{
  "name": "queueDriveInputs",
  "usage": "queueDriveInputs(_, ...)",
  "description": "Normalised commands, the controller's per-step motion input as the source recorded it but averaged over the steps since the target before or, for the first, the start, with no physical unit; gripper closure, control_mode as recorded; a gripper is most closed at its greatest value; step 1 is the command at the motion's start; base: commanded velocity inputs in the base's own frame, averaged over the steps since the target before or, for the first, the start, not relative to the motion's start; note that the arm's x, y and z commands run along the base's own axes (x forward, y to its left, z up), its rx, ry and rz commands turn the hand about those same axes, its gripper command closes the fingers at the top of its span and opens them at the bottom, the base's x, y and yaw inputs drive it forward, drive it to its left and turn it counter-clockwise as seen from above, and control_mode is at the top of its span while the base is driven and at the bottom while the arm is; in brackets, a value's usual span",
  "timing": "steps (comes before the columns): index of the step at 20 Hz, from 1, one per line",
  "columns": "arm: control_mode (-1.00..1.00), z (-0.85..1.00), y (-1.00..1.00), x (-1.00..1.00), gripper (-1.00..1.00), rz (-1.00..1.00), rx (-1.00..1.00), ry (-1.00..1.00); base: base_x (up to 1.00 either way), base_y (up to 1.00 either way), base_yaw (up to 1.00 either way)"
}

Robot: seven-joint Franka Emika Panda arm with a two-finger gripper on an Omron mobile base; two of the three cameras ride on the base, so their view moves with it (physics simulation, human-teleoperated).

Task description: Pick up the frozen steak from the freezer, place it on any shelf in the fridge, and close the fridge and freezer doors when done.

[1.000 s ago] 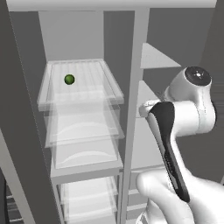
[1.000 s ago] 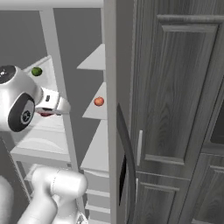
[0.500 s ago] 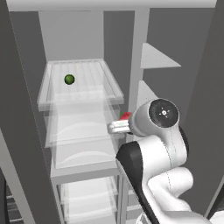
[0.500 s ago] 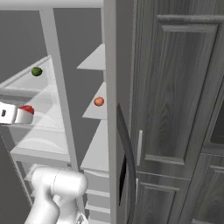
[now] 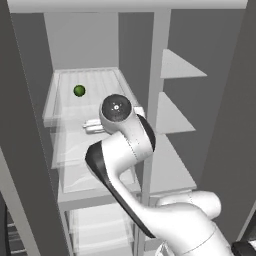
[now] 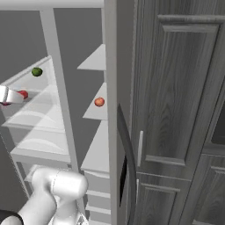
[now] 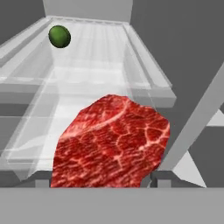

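carrying the frozen steak [image 7: 111, 142] into the fridge [image 5: 30, 150], toward the clear shelves. steak seen large and red just ahead of the hand in the hand view, hanging over the front rim of a clear shelf [image 7: 155, 94], near that shelf's right front corner. in the right base view, a red bit showing at the tip of the gripper [image 6: 13, 96], over the front edge of the fridge shelves. jaws judged to stand fairly wide and clamped on the steak, since the meat sits right at the fingers and rests on nothing; fingertips themselves hidden behind it.

a small green round thing [image 5: 79, 90] lying toward the back left corner of the upper clear shelf. a small red-orange round thing [image 6: 99, 101] sitting on a grey shelf of the freezer [image 6: 94, 110], near that shelf's front edge.

to do this step well: push further in past the raised front rim before lowering, keep the steak level, set it down toward the middle of the shelf and well apart from the green thing, release only once resting flat. afterwards, withdraw straight back to avoid catching the rim or the divider [image 5: 152, 100] between the sections. both doors not yet closed.

no brand, label or writing readable anywhere.
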Motion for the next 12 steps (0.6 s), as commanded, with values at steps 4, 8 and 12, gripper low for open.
queueDriveInputs(4, -1.0, 0.0, 0.05, 1.0, 1.0, -0.08, -0.09, 0.06, 0.0, 0.0, 0.0)
queueDriveInputs(8, -1.0, -0.08, 0.0, 1.0, 1.0, -0.02, -0.04, 0.07, 0.0, 0.0, 0.0)
queueDriveInputs(12, -1.0, 0.0, 0.0, 1.0, 1.0, -0.02, -0.02, 0.04, 0.0, 0.0, 0.0)
